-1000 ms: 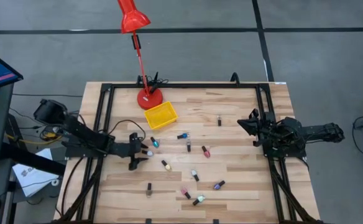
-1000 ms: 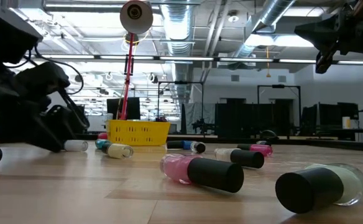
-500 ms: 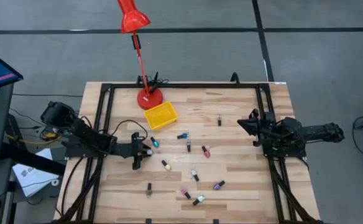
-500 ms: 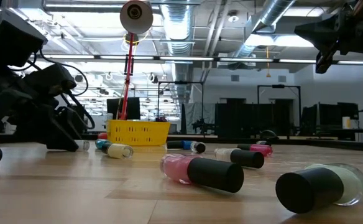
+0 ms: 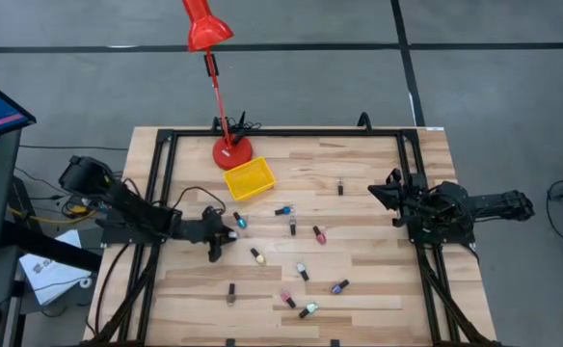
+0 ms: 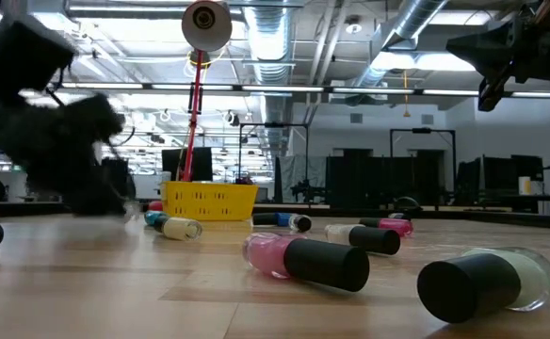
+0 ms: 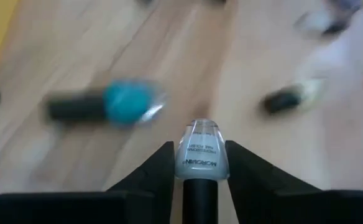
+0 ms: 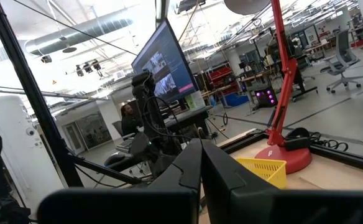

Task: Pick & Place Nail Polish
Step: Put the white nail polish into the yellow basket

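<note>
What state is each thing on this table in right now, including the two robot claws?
Left gripper: shut on a pale nail polish bottle.
Right gripper: shut, empty, raised at the table's right edge.
Teal nail polish bottle: lying on its side.
Yellow tray: empty.
Red lamp: upright.

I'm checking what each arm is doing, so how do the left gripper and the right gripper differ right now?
The left gripper is shut on a pale nail polish bottle; the right gripper is shut on nothing. The left gripper sits low among the scattered bottles; the right gripper waits raised at the table's right side. Both have dark fingers.
</note>
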Motion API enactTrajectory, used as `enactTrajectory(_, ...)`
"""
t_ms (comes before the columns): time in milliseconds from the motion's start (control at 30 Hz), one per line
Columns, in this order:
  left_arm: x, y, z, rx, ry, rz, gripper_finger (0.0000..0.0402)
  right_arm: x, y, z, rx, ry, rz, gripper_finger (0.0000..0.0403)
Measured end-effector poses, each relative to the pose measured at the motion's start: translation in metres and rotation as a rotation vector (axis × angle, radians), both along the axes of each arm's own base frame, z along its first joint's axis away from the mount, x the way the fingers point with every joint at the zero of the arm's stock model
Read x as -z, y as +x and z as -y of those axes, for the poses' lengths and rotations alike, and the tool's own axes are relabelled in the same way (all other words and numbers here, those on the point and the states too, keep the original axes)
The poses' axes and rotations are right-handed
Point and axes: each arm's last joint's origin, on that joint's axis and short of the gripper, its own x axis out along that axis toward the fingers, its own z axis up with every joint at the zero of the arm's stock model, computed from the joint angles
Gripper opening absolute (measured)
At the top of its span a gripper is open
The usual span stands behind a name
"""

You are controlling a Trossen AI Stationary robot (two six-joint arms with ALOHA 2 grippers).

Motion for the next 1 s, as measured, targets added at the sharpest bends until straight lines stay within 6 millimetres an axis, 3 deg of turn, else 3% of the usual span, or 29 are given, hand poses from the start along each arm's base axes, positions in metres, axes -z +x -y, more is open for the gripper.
enactTrajectory(267,-0.066,0.037,-0.008,-0.101,-0.064,0.289,0.0111,0.0,0.0,0.0,0.0,0.0,0.0,0.0)
enactTrajectory(567,-0.113,0.052,-0.064,-0.255,0.164,0.145,0.0111,0.0,0.0,0.0,0.002,-0.008,-0.002,0.0)
enactTrajectory(700,-0.118,0.053,-0.097,-0.285,0.216,0.093,0.0111,0.0,0.0,0.0,0.002,-0.009,-0.007,0.0)
enactTrajectory(867,-0.097,0.052,-0.132,-0.286,0.176,-0.017,0.0111,0.002,0.001,0.0,0.001,-0.011,-0.027,0.0)
enactTrajectory(1000,-0.075,0.054,-0.148,-0.27,0.175,-0.122,0.0111,0.002,0.001,0.0,0.002,-0.012,-0.027,0.0)
